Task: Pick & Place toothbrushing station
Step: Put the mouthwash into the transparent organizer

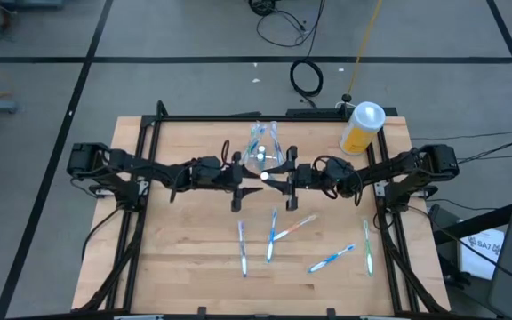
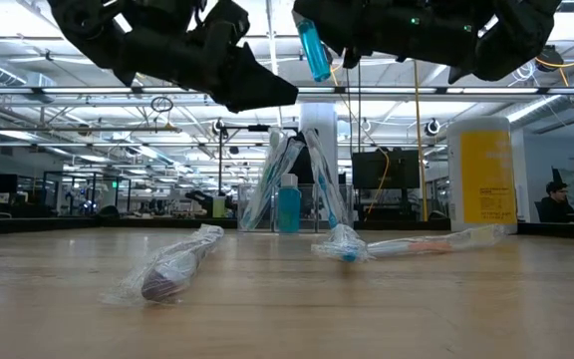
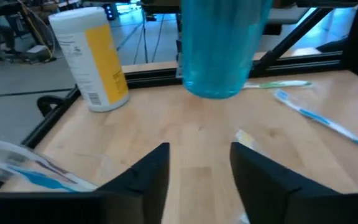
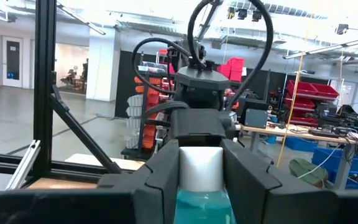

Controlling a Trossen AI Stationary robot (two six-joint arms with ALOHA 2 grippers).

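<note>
My two grippers meet above the table's middle. My right gripper (image 4: pixel 199 158) is shut on a small teal toothpaste tube (image 2: pixel 314 45) with a white cap, held in the air. My left gripper (image 3: pixel 199 165) faces it, open, with its fingers just short of the tube's teal body (image 3: pixel 219 46) and nothing between them. Just behind them a clear cup (image 1: pixel 260 151) stands on its base, with toothbrushes leaning inside it. Another teal tube (image 2: pixel 288 204) stands by the cup. Several wrapped toothbrushes (image 1: pixel 272 236) lie flat on the near half of the table. My right gripper pinches the tube at its white cap end (image 4: pixel 199 163) between its two fingers, one on each side. The fingers come nearly level from the table's right side. The teal body (image 2: pixel 317 55) hangs below them, slightly tilted and well clear of the table.
A tall yellow bottle (image 1: pixel 363 127) with a white cap stands at the far right corner. A black frame (image 1: pixel 238 117) runs along the table's far edge and sides. Bare wood lies at the near left (image 1: pixel 176 258).
</note>
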